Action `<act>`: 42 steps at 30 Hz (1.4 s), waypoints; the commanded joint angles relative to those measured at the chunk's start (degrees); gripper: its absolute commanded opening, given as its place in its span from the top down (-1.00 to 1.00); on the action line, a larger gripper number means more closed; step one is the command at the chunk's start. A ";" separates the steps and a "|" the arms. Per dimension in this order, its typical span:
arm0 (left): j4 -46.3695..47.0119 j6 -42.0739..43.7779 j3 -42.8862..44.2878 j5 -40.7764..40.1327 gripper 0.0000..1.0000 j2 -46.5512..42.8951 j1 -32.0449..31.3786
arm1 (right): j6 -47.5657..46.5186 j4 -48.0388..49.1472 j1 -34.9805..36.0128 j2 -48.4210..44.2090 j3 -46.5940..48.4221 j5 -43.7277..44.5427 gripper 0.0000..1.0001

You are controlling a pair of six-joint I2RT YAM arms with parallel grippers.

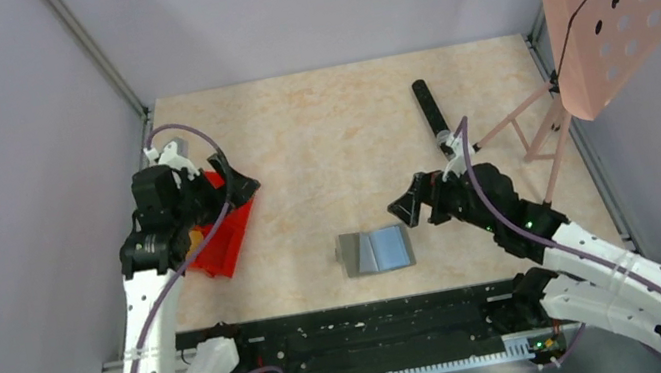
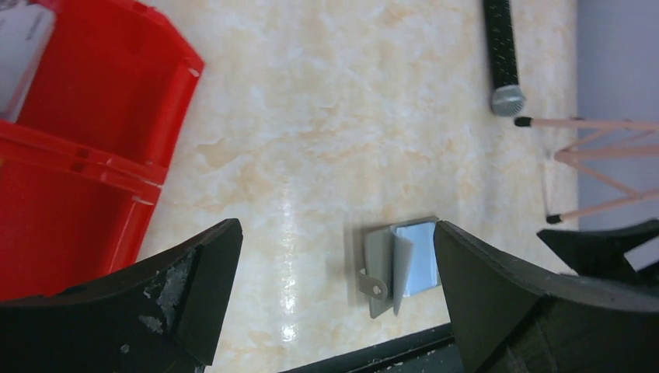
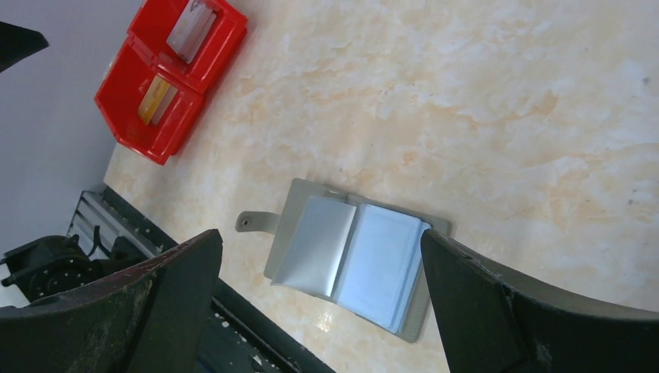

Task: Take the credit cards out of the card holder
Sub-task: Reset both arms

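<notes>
Top view is showing both arms together: left gripper (image 1: 230, 188) hanging over the red bin (image 1: 224, 243), right gripper (image 1: 403, 207) hovering near the card holder's (image 1: 377, 251) far right corner. The holder is lying open on the tabletop (image 1: 318, 138) near its front edge, between the arms. The right wrist view is revealing the bin's contents: a grey card (image 3: 190, 27) in one compartment, a yellow card (image 3: 155, 97) in the other. Both wrist views are showing jaws spread wide, gripping nothing. The holder is looking grey outside with pale blue-grey leaves, its snap tab (image 3: 255, 222) sticking out sideways; the left wrist view is catching one leaf (image 2: 402, 268) standing half-raised.
</notes>
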 commanded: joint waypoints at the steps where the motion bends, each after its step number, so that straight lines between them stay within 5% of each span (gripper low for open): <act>1: 6.29 1.09 -1.88 5.64 -0.98 -4.54 -3.63 | -2.71 -5.80 -0.61 -2.54 3.82 4.59 -0.98; 19: 13.18 -0.24 -15.44 14.62 -0.98 -14.72 -12.67 | 1.30 -8.99 -0.62 -14.19 2.62 6.12 -0.98; 42: 10.16 1.59 -15.46 13.67 -0.98 -14.98 -14.73 | 4.38 -9.87 -0.59 -18.98 1.23 8.13 -0.98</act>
